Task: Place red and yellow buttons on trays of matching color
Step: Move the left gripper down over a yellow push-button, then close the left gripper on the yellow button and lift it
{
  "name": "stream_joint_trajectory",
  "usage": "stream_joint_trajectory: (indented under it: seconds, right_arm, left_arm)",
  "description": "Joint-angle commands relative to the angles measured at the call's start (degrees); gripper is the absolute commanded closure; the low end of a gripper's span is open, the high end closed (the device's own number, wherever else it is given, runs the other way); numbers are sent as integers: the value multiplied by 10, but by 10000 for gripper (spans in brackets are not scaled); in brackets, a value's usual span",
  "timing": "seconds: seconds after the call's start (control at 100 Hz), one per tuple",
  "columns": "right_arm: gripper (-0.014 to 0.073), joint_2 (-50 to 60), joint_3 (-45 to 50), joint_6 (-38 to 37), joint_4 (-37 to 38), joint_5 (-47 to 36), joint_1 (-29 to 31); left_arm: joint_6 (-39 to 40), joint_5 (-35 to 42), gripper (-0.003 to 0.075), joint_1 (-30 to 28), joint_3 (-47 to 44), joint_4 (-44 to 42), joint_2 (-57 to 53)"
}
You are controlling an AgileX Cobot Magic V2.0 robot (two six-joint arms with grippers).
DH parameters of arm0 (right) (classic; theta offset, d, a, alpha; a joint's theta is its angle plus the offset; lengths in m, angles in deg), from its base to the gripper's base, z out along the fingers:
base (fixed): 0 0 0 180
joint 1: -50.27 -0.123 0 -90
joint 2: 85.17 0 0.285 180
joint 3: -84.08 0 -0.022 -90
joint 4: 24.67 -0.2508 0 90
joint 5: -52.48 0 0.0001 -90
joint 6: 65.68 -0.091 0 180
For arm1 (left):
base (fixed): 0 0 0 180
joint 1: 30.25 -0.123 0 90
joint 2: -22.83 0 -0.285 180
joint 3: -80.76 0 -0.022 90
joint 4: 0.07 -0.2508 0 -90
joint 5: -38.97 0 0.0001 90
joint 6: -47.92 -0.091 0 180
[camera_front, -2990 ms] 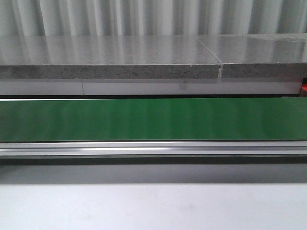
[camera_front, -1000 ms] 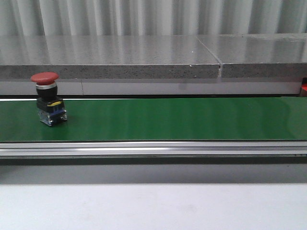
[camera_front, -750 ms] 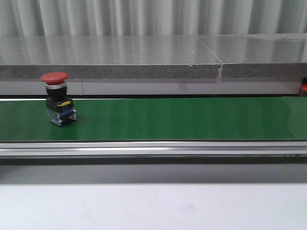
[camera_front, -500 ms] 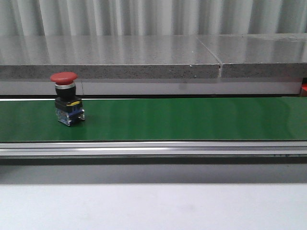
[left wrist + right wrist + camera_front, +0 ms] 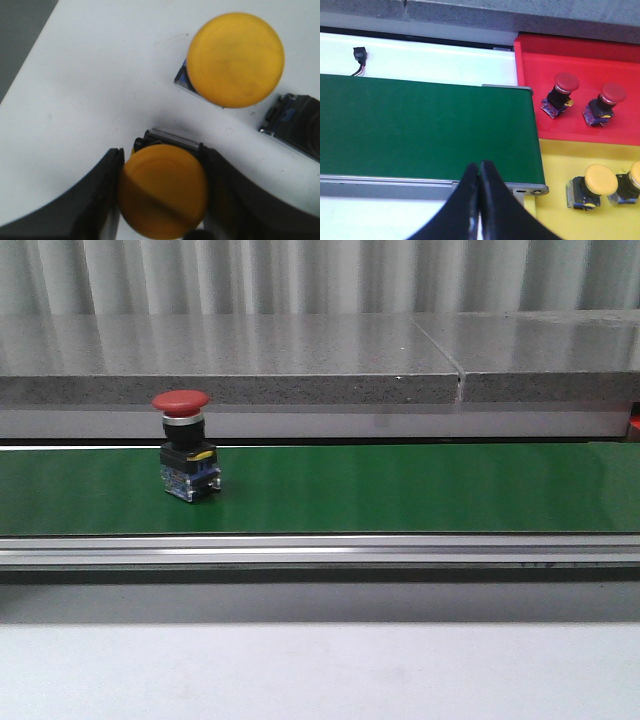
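Note:
A red button stands upright on the green belt, left of its middle. My left gripper is shut on a yellow button over a white surface; a second yellow button stands beyond it. My right gripper is shut and empty, above the belt's end. The red tray holds two red buttons. The yellow tray holds two yellow buttons. Neither gripper shows in the front view.
A grey stone ledge runs behind the belt and a metal rail along its front. Another button's black base lies near the left gripper. A small black connector sits on the white surface beyond the belt.
The belt was bare earlier. The red button came in from the left and has ridden steadily rightward along the belt.

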Motion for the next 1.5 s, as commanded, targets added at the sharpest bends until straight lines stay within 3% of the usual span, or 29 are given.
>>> stream_joint_trajectory:
  seconds: [0.0, 0.42, 0.71, 1.14, 1.49]
  right_arm:
    - [661, -1, -14, 5, 1, -39, -2]
    - [661, -1, -14, 5, 1, -39, -2]
    - [661, -1, -14, 5, 1, -39, -2]
    - [661, -1, -14, 5, 1, -39, -2]
    - [661, -1, -14, 5, 1, -39, -2]
  left_arm:
    - [6, 2, 738, -1, 17, 4, -38]
    - [5, -24, 740, 7, 17, 14, -183]
    - [-49, -96, 740, 83, 15, 15, -267]
    - [-74, -66, 740, 168, -70, 50, -274]
    - [-74, -50, 740, 179, -90, 65, -256]
